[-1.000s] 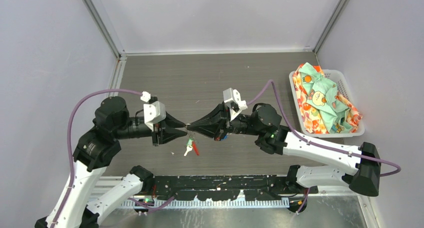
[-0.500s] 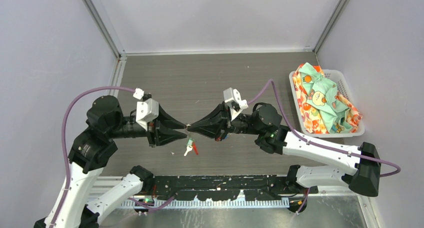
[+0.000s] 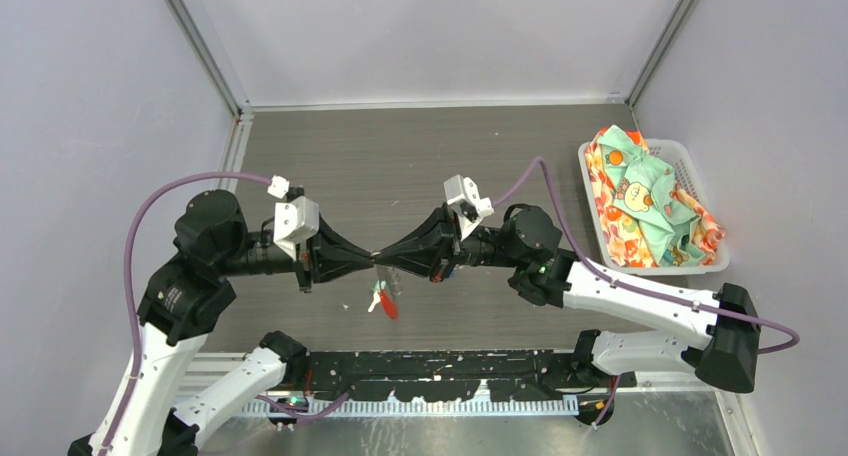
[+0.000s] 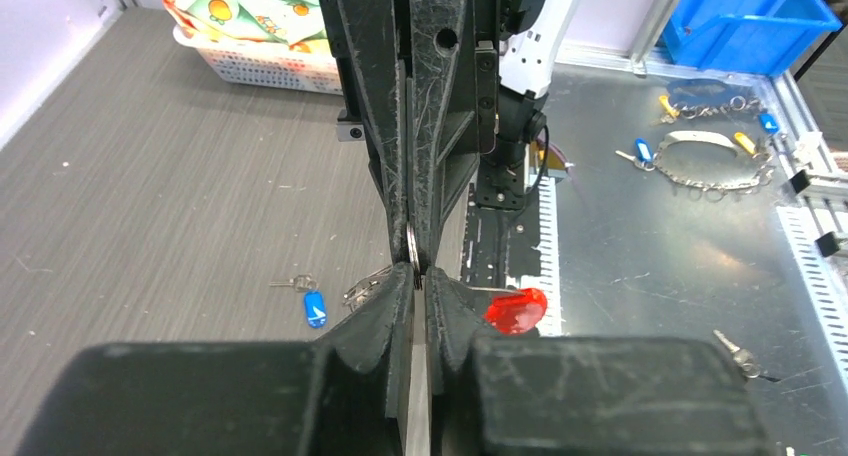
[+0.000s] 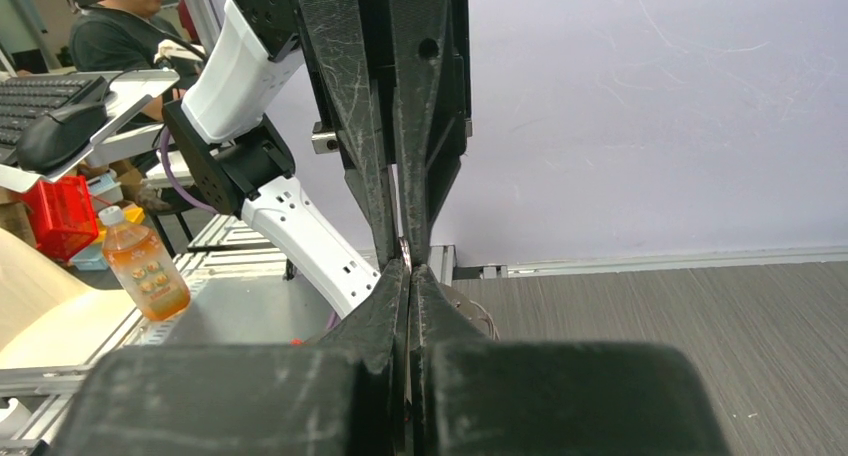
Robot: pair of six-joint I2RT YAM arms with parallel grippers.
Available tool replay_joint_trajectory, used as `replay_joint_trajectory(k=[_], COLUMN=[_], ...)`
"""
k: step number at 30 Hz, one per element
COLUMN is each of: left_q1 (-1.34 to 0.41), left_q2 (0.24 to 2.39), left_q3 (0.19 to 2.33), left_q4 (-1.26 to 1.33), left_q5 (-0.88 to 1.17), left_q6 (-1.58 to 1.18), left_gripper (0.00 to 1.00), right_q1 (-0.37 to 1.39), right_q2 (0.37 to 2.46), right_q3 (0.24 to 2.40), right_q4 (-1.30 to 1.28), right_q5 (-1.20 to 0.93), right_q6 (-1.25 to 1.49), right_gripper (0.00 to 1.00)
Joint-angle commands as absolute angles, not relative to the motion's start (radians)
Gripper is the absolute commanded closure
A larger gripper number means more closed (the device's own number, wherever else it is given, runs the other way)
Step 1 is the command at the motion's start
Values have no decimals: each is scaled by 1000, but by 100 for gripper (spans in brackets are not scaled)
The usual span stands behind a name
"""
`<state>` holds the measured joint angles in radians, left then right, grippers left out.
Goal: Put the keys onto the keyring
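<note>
Keyring (image 4: 413, 263) pinched mid-air, tip to tip: right gripper (image 3: 384, 255) clamped tight, left gripper (image 3: 368, 259) narrow on same ring, probably to pry it open. Blue key (image 4: 314, 308) waits on table (image 4: 150, 176).

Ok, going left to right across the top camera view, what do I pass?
left gripper → right gripper → white basket of patterned cloth

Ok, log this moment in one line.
left gripper: pinching keyring | right gripper: pinching keyring | red key tag: hanging below | blue key: on table
</note>
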<state>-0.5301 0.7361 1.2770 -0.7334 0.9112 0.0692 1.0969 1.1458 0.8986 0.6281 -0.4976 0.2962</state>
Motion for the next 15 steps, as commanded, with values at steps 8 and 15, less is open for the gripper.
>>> replay_joint_trajectory(k=[8,15], left_q1=[-532,-532], left_q2=[719,749], left_q3=[1233,1251], left_q4=[-667,-721], left_q5=[848,775], left_q6=[83,63], left_gripper=[100,59], right_q1=[1095,1094], right_q2=[1157,1157], right_q3=[917,920], right_q4=[714,712], right_q5=[-515,-516], right_q6=[323,323], right_gripper=[99,99])
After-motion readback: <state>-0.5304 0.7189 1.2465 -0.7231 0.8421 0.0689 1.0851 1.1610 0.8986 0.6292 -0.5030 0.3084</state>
